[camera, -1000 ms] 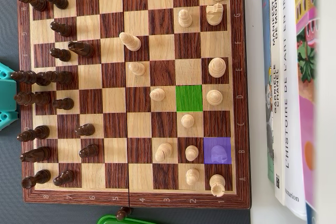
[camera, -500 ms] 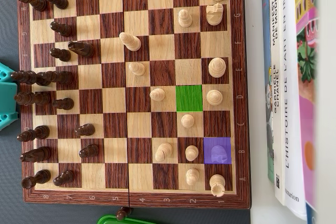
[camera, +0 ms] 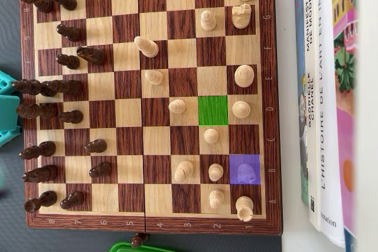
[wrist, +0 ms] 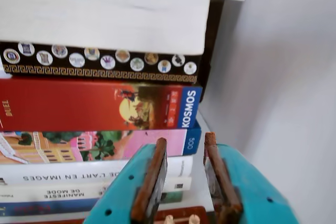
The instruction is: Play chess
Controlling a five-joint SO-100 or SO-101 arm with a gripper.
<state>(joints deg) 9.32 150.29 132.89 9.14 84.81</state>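
Note:
In the overhead view a wooden chessboard (camera: 150, 223) holds dark pieces (camera: 71, 63) along its left side and light pieces (camera: 242, 76) towards the right. One empty square is tinted green (camera: 212, 110). A purple-tinted square (camera: 244, 169) has a light piece on it. Only a teal part of the arm (camera: 7, 113) shows at the board's left edge. In the wrist view my gripper (wrist: 186, 139) is open, nothing between its brown-edged fingers (wrist: 152, 182). Two light piece tops (wrist: 194, 219) peek in at the bottom.
A row of books (camera: 322, 98) lies along the board's right side; the wrist view shows them as a stack (wrist: 100, 106) ahead, with a white wall (wrist: 283, 77) on the right. A green object (camera: 127, 246) with a dark piece (camera: 139, 240) sits at the bottom edge.
The teal arm part at the left edge of the overhead view has shifted slightly. No chess piece has moved.

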